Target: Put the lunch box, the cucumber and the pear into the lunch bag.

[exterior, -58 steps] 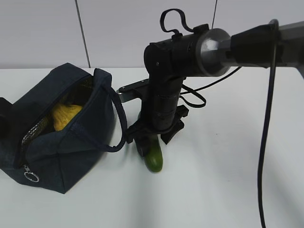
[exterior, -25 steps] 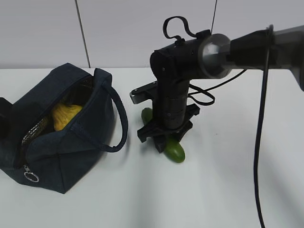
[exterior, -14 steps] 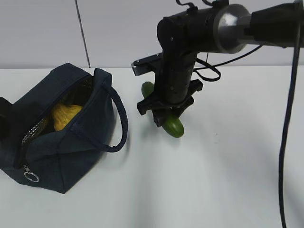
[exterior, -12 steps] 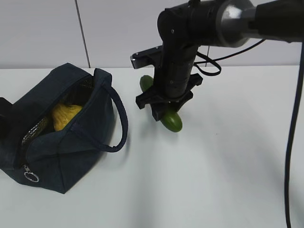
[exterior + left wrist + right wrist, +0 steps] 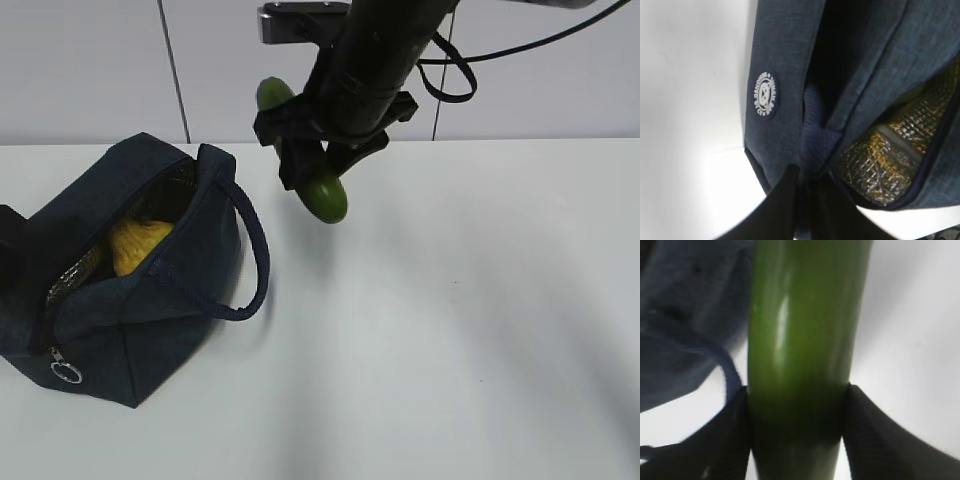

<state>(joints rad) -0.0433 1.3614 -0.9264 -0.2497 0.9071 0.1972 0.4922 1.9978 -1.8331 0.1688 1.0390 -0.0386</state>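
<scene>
**Cucumber aloft, bag waiting**

White counter [image 5: 450, 350] and a pale panelled wall [image 5: 90, 70] frame it all, and right in the middle hangs the cucumber [image 5: 318, 185], lifted clear of the surface and tilted, its lower end toward me. It looks smooth and glossy, firm rather than soft, so I'd judge it stiff enough to carry by the middle but slick enough to slide or swivel if the hold were off-centre. The right gripper [image 5: 315, 160] has its jaws clamped on the cucumber across its girth; the right wrist view shows a dark pad pressed against each side of the green skin [image 5: 800, 365]. A hold near mid-length seems the sensible place, since a long thing gripped at one end would droop.

Below and to the left sits the lunch bag [image 5: 130, 280], unzipped, silvery lining showing, with something yellow, probably the pear [image 5: 138, 245], already inside. Its strap handle [image 5: 250, 260] loops out toward the cucumber. The left gripper [image 5: 805, 210] has its jaws together, pinching the bag's navy fabric at the mouth, seemingly holding it open. I cannot see the lunch box.
</scene>
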